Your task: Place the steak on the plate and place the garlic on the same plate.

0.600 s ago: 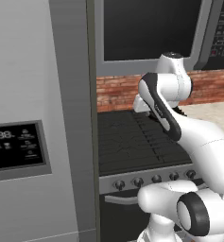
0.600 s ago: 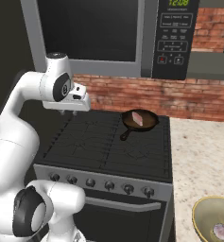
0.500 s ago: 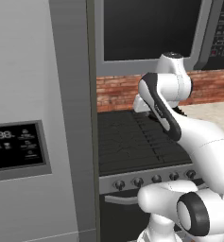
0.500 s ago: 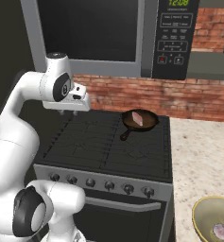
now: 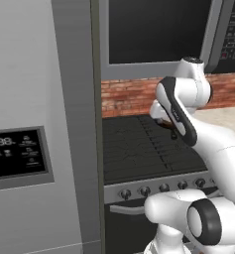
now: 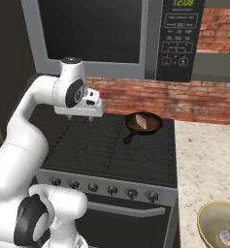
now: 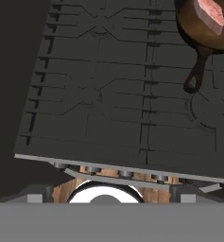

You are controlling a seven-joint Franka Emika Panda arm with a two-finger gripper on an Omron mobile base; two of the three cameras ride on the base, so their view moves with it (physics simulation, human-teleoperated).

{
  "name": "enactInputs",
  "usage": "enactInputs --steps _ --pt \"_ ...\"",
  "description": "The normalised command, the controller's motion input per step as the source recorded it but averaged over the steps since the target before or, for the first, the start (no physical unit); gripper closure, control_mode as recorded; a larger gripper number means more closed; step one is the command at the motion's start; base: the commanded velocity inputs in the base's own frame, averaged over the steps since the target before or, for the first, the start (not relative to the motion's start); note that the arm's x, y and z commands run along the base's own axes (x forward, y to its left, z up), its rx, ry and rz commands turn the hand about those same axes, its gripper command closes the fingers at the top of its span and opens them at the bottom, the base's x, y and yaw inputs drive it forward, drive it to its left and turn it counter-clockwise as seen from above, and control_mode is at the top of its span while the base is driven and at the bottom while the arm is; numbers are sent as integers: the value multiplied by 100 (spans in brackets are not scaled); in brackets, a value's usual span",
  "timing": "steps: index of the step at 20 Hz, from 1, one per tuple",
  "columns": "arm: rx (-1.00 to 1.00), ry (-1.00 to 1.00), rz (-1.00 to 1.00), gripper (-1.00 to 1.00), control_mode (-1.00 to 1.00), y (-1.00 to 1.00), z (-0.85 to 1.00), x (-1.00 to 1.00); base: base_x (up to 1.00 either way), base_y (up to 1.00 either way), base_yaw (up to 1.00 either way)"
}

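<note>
A reddish steak [image 6: 141, 120] lies in a dark frying pan [image 6: 150, 127] at the back right of the stove; in the hand view the steak [image 7: 211, 12] and pan [image 7: 202, 29] sit at the top right. My gripper [image 6: 83, 117] hovers open and empty over the stove's back left, well left of the pan. The garlic [image 6: 228, 237], a small whitish-purple bulb, rests inside the olive-yellow bowl [image 6: 209, 222] on the counter at the lower right. The white plate is out of view.
The black stove top [image 6: 102, 150] has a row of knobs [image 6: 132, 193] along its front. A microwave [image 6: 111, 34] hangs above, with a brick wall [image 6: 184, 101] behind. A tall grey fridge [image 5: 34, 124] stands left of the stove. A beige counter [image 6: 204, 160] runs right.
</note>
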Motion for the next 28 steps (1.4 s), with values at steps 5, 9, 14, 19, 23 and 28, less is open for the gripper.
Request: enactInputs --steps 5,9,14,19,23,28 --pt "1 -1 1 -100 -100 -53 -30 0 0 0 0" --pt "3 0 2 -100 -100 -53 -34 0 0 0 0" --pt "5 0 0 -100 -100 -33 -21 16 0 0 0" --pt "4 0 0 -100 -100 -21 -15 44 0 0 0" --pt "0 0 0 -100 -100 -1 -14 53 0 0 0" --pt "-1 0 0 -100 -100 -9 -30 54 0 0 0"
